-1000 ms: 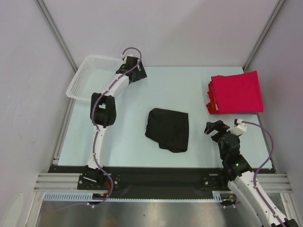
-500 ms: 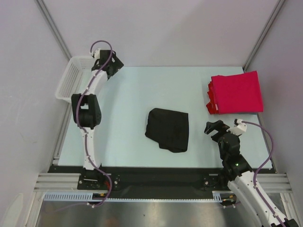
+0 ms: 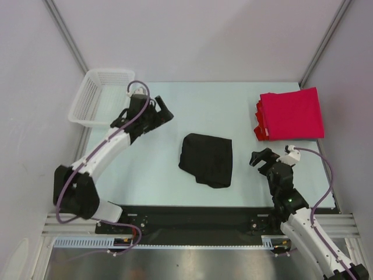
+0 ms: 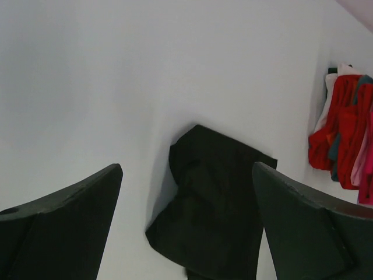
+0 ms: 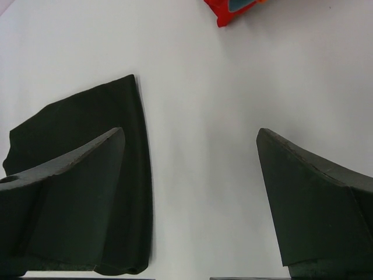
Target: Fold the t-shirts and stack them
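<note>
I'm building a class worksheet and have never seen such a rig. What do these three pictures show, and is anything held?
Two robot arms stand at a table's near edge. One picture looks down from above; the other two come from cameras on each wrist, so the dark wedges are fingers. On the table lie a black shirt in the middle, a stack of red shirts far right and a white basket far left. The left gripper and right gripper are open, holding nothing.
</note>
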`<state>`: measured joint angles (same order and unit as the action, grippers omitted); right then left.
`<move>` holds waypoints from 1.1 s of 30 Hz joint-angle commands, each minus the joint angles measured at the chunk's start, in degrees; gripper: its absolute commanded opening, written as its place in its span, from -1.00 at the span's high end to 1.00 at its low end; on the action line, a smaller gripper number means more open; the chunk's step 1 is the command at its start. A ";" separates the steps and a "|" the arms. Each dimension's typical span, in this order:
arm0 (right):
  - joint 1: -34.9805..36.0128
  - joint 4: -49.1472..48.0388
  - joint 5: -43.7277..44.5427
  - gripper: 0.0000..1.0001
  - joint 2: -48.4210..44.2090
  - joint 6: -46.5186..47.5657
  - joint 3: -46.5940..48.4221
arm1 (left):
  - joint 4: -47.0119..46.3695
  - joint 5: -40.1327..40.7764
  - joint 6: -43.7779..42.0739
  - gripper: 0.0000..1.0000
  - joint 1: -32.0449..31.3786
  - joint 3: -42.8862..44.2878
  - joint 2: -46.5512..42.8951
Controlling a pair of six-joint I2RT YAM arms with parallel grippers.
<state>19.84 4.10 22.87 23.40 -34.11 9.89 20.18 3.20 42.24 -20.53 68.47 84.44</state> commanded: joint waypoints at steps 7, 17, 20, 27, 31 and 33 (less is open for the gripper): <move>0.29 -2.84 -8.52 -1.00 1.56 -1.68 2.42 | -17.54 -11.01 -0.23 -0.96 -2.57 -34.16 -23.70; 0.47 -5.33 -18.64 -0.32 6.74 5.81 3.82 | -18.16 -6.55 -1.90 -0.67 -12.16 -36.39 -19.60; 0.47 -6.56 -21.11 -0.21 7.71 7.12 3.91 | -19.13 -6.10 -2.95 -0.62 -12.78 -34.81 -16.08; 0.38 -6.65 -22.17 -0.18 7.10 8.00 4.00 | -19.57 -5.92 -7.69 -0.12 -14.97 -24.28 2.00; 0.47 -6.47 -22.17 -0.15 6.75 8.18 3.82 | -19.31 -7.07 -8.05 0.04 -16.03 -19.52 8.17; 0.47 -6.38 -22.08 -0.11 6.84 8.27 4.00 | -19.39 -7.77 -8.22 0.33 -16.55 -17.15 10.03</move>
<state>20.03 0.08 1.45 30.76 -27.03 11.09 2.52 -3.40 36.07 -35.94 46.94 92.42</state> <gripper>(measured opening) 0.565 0.396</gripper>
